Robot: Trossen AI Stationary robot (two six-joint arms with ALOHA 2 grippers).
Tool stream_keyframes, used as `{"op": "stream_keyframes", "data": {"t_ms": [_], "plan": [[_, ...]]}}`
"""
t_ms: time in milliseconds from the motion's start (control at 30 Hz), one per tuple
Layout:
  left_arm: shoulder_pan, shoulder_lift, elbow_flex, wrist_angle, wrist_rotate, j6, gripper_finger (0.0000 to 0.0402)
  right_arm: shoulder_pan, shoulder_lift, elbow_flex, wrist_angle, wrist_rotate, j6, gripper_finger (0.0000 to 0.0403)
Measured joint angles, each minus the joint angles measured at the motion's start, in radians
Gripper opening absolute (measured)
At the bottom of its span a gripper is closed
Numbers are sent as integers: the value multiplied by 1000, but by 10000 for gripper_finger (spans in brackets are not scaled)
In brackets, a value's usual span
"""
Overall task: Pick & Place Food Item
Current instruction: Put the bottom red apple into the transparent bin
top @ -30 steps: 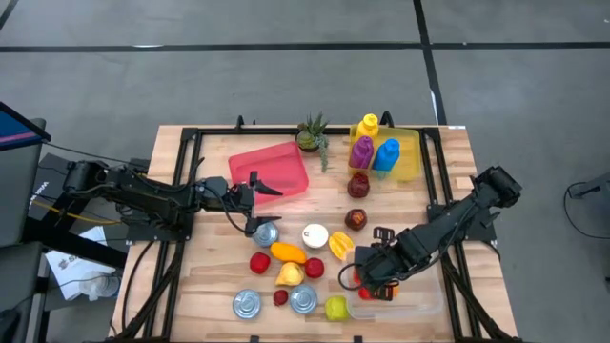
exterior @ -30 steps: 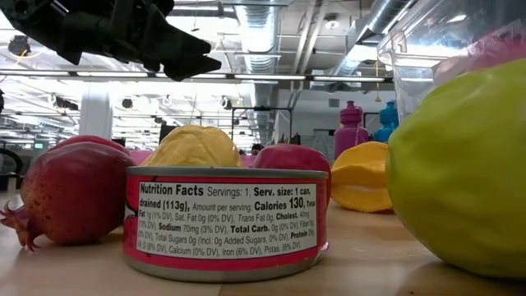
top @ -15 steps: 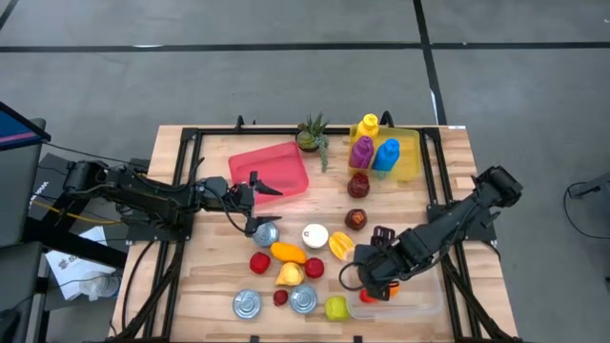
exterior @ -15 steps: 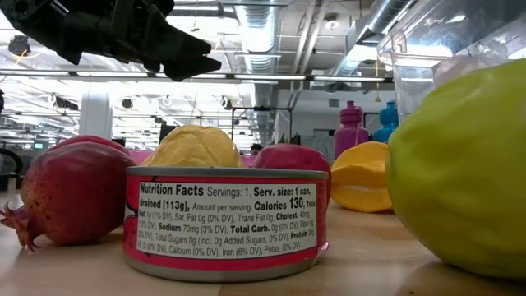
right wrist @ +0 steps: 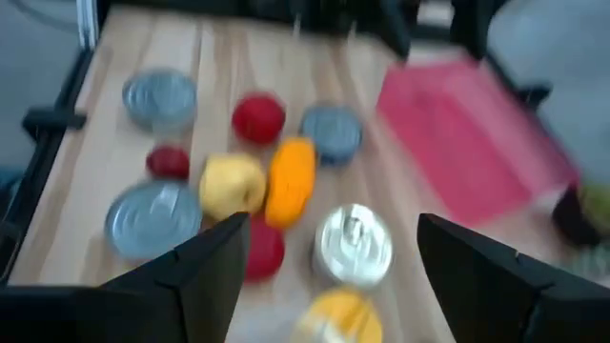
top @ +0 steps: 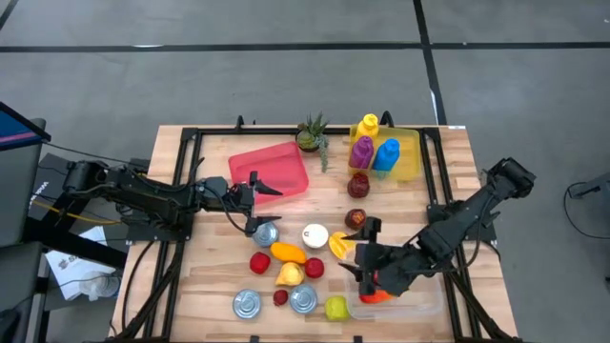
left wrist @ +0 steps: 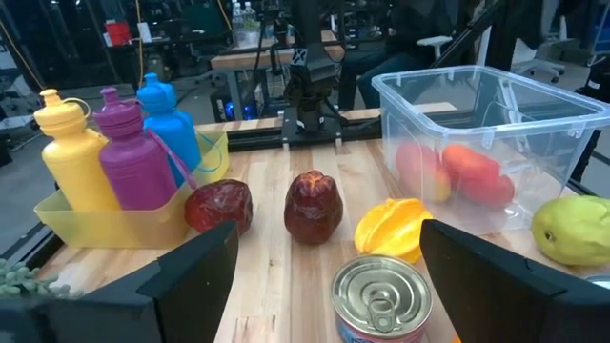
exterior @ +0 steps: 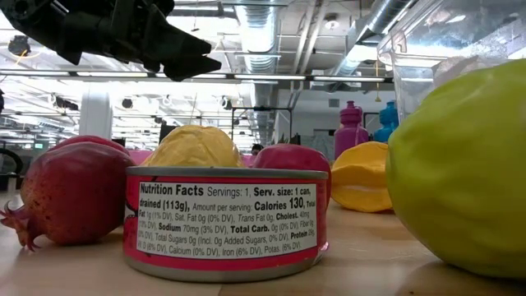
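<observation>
Fruit (left wrist: 469, 170) is lying in the clear bin (top: 405, 303) at the tabletop's near right; my right end effector (top: 363, 250), now wide and empty, is lifting away, so this placement looks done.

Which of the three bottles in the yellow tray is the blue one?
The blue bottle is the one at the tray's right end in the overhead view, beside the purple bottle; the yellow bottle stands behind them.

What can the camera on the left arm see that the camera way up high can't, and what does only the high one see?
Only the left wrist view shows the room behind the table, and the clear bin with fruit inside from the side. Only the high view shows both arms, the right tool by that bin, the red tray and the plant. Both show the three bottles in the yellow basket and the starfruit.
</observation>
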Motion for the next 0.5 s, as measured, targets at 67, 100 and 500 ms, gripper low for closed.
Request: {"op": "stream_keyframes", "data": {"t_ms": [67, 100, 500], "plan": [[0, 0, 0, 5, 0, -8, 320, -17, -30, -90, 183, 14, -93, 291], [0, 0, 0, 6, 0, -11, 320, -28, -46, -138, 282, 14, -142, 291], [3, 197, 83, 34, 0, -32, 320, -173, -286, -539, 899, 9, -449, 291]]}}
